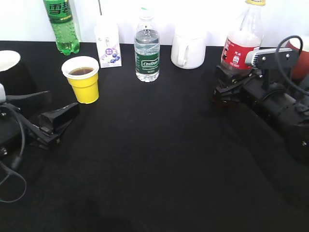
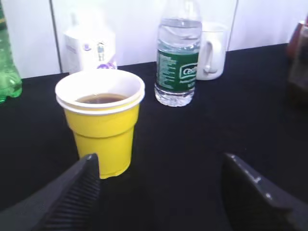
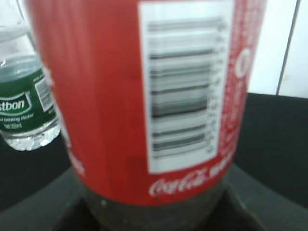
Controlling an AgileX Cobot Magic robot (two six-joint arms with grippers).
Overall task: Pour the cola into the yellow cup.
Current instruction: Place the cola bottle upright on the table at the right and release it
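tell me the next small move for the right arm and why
Probably open the right gripper and back off. The yellow cup already holds dark liquid, and the cola stands upright on the table with its cap on, so only the release seems left.

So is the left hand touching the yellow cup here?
Apart. In the exterior view the left hand is held open above the table below the yellow cup, with black cloth showing between them.
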